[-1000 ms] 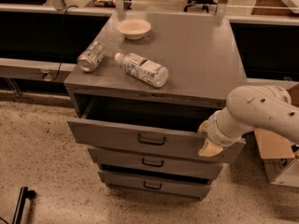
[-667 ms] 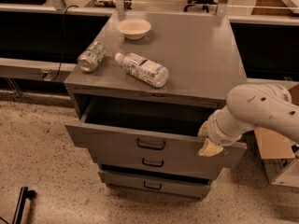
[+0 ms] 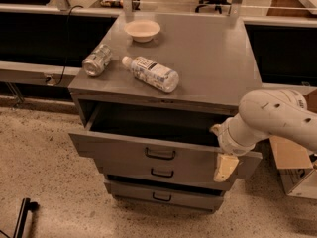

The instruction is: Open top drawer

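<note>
gripper sits at the right end of the top drawer front, draped over its upper edge, well off from the loop handle to its left in view (it's wide apart, not clamped on the lip, though mostly hidden by the wrist). Drawer is partly out, dark cavity showing behind the gripper. Risks as I read it: the pull is off-centre, so the drawer could rack and bind on its slides. If it's only hooked on the lip, it could slip off and stall the pull. A jerk might shake the cabinet and roll the water bottle lying on the cabinet top above-left of the gripper. The drink can is further left near the edge, the bowl further back. The two shallower drawers are below-left of the gripper. Cardboard box is just right of it, under the arm, so elbow clearance is tight. Speckled floor, dark benches behind, office chair far back.
</note>
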You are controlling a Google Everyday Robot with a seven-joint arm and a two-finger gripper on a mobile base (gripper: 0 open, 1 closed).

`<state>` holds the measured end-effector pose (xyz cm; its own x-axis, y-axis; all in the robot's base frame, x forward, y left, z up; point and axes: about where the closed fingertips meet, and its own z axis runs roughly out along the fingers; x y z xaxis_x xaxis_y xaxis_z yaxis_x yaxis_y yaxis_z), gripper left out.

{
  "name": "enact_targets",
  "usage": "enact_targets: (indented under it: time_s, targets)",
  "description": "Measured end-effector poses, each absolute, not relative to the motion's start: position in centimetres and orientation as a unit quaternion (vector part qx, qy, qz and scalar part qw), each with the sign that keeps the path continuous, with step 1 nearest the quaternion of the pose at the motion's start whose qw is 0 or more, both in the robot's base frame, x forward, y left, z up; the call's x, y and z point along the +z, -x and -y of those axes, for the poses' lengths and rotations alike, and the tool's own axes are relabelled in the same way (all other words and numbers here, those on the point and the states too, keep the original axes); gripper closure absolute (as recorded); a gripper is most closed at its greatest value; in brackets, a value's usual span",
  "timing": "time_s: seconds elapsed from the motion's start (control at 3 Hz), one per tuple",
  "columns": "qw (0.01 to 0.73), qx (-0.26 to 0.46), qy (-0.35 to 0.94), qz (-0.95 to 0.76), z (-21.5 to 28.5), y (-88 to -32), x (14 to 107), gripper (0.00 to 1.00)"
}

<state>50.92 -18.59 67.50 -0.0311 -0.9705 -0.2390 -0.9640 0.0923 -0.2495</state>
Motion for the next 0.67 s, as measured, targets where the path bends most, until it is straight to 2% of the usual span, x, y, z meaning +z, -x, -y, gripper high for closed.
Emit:
enact_targets:
  time_s: [0.33, 0.67]
  targets:
    - [0.175, -0.010, 0.674, -0.718, 18.56, -50.90, 67.53, 0.00]
    - [0.164, 0.002, 0.677, -0.718, 18.63, -51.05, 66.86, 0.00]
